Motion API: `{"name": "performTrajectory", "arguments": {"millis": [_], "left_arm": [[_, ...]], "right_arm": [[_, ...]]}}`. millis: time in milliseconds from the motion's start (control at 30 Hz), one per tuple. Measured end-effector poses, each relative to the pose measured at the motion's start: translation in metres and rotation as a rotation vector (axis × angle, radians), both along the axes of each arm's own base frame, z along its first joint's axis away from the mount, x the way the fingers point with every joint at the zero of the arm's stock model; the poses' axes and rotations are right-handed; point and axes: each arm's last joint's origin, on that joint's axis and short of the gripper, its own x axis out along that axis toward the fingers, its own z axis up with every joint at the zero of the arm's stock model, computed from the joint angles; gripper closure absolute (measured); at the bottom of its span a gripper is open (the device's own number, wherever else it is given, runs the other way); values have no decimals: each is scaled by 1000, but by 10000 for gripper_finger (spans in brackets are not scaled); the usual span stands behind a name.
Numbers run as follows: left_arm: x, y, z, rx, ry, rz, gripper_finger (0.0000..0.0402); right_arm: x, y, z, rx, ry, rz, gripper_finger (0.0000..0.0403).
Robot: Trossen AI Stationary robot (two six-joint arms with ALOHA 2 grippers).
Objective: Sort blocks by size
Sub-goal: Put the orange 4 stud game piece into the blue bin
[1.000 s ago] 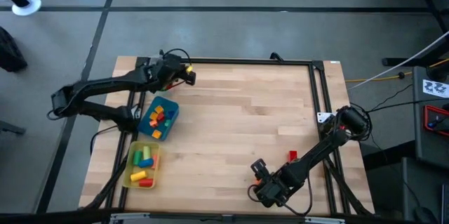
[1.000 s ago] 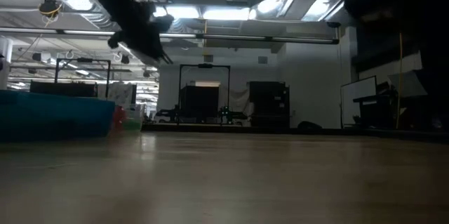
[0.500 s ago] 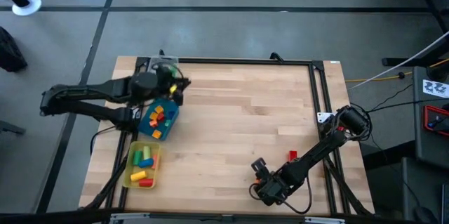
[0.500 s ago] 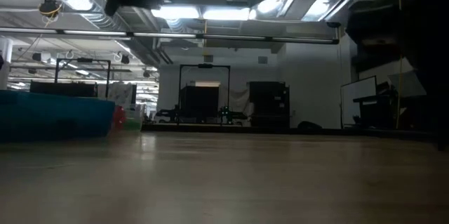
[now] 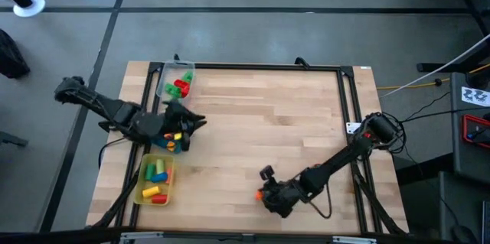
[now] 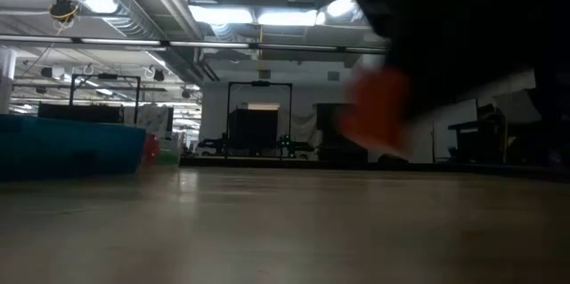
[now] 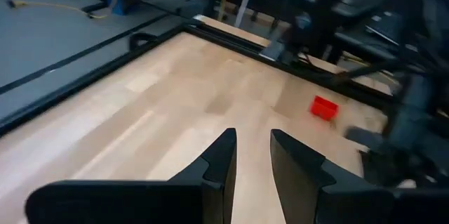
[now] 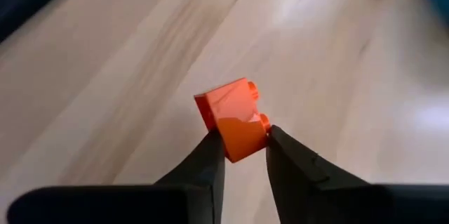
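While its jaws clamp an orange brick (image 8: pixel 233 120), the right gripper (image 5: pixel 264 193) hangs low over the tabletop (image 5: pixel 260 122), well away from the blue tray (image 5: pixel 174 146). Over that tray hovers the left gripper (image 5: pixel 193 122), its jaws nearly together with nothing between them. More blocks lie in the blue tray, in a yellow tray (image 5: pixel 142 183) just beside it, and in a clear tray (image 5: pixel 164 83). One red block (image 7: pixel 323 107) sits alone, well apart from the blue tray.

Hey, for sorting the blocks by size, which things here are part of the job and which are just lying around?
Job: orange block in the right gripper; blocks in the blue tray, yellow tray and clear tray; red block.
Lying around: cables on the floor.
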Motion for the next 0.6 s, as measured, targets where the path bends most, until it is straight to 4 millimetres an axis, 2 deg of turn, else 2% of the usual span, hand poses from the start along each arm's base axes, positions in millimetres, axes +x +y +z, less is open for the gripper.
{"name": "performTrajectory", "arguments": {"millis": [100,267,433,600], "left_arm": [[-2,-17,-3,-8,6,-59,329],[-2,-44,-14,8,34,-112,329],[-1,-67,-26,36,39,-99,329],[4,-87,-35,41,25,-128,329]], "right_arm": [[21,-15,9,-1,-126,17,306],[56,-52,27,-61,-352,24,315],[83,-105,43,-121,-528,-24,314],[99,-164,55,-127,-638,-101,313]]}}
